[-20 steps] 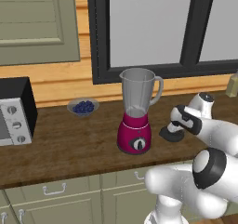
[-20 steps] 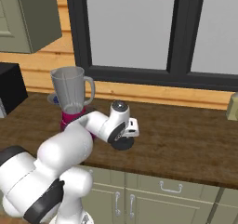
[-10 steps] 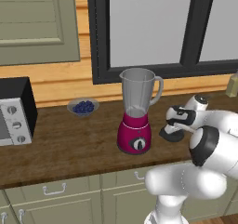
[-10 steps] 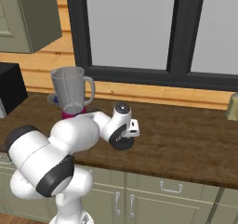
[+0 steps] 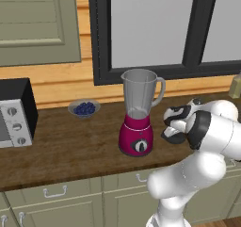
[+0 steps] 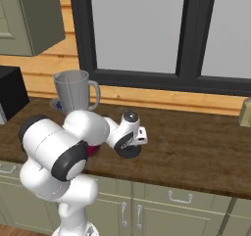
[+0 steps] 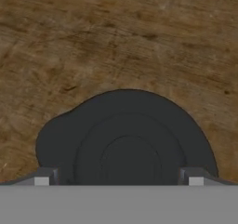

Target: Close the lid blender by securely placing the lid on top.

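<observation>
Lid (image 7: 128, 139) lies flat, knob up, between the spread pincer (image 7: 118, 175) tips.

Lighting is looking even and pretty bright everywhere, flat rendered stuff with no glare popping anywhere. The pale grey window panes (image 5: 146, 23) aren't throwing any visible beams. The dark brown wooden counter (image 5: 70, 146) is showing only soft shading. In the hand view, the flat round black lid (image 7: 135, 139) is showing a dark rounded tab sticking out to its left. Everything is looking slightly soft and low-res.
</observation>
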Controlling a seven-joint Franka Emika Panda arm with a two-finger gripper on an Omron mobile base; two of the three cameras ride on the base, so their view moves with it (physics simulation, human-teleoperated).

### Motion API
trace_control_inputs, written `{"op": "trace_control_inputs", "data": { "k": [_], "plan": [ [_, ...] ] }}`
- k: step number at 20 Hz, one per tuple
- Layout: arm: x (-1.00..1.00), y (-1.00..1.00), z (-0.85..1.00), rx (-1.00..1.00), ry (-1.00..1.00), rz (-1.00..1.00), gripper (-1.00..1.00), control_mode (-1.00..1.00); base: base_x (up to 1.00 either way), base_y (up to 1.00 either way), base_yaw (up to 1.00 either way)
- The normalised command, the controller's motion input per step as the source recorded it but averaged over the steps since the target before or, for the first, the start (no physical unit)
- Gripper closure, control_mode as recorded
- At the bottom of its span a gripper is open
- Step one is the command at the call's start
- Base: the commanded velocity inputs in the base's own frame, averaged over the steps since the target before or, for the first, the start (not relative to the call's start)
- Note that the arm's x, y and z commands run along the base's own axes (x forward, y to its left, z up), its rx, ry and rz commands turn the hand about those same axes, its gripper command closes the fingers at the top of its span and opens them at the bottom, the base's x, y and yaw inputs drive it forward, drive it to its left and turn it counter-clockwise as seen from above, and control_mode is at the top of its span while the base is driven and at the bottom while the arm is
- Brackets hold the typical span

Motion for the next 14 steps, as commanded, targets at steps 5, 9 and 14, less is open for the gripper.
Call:
{"op": "trace_control_inputs", "data": {
  "k": [5,9,14],
  "plan": [
    [0.19,-0.01,-0.25,0.0,0.0,0.04,-1.0,-1.0,0.0,0.0,0.0],
    [0.11,0.0,-0.35,0.0,0.0,0.03,1.0,-1.0,0.0,0.0,0.0],
    [-0.06,0.0,-0.56,-0.01,0.05,0.0,1.0,-1.0,0.0,0.0,0.0]
  ]
}}
